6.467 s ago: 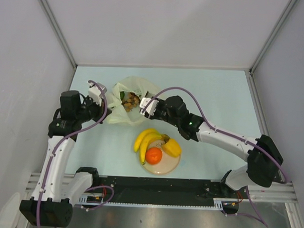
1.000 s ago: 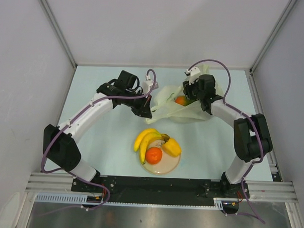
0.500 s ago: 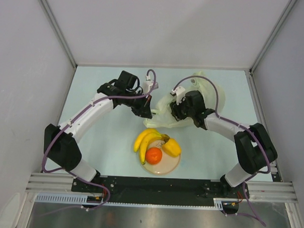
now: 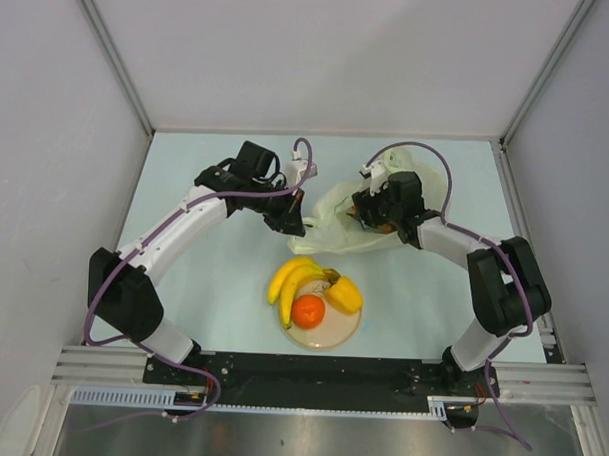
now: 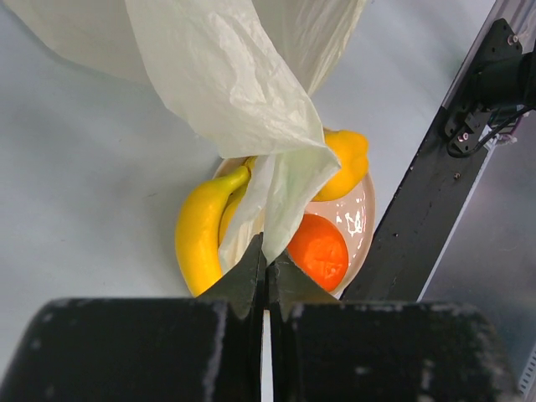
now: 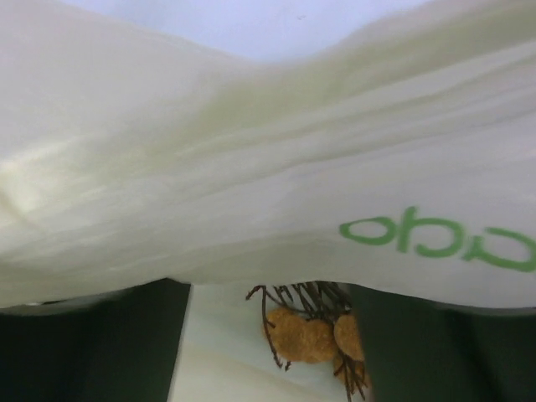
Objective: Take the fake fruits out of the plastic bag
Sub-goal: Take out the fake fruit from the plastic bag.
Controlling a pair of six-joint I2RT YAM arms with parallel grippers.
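Observation:
The plastic bag [image 4: 335,217] lies crumpled at mid table. My left gripper [image 4: 291,224] is shut on its left edge, and in the left wrist view the film [image 5: 243,92] hangs from my left gripper [image 5: 266,261]. My right gripper [image 4: 373,214] is pushed into the bag's right side. In the right wrist view the bag [image 6: 251,167] drapes over my right gripper [image 6: 270,335], which is open, with a brown cluster [image 6: 314,335] between its fingers [image 6: 92,343], nearer the right one. A banana bunch [image 4: 291,278], an orange [image 4: 308,311] and a yellow lemon-like fruit [image 4: 344,293] rest on the plate [image 4: 333,339].
The beige plate [image 5: 363,209] sits near the front rail [image 4: 310,368], just below the bag. Grey walls and metal frame posts [image 4: 111,51] close in the table on three sides. My right arm's cable [image 4: 427,157] loops over the bag.
My right gripper has moved down and to the right inside the bag and its jaws have widened. The left arm keeps its hold and has moved to the right.

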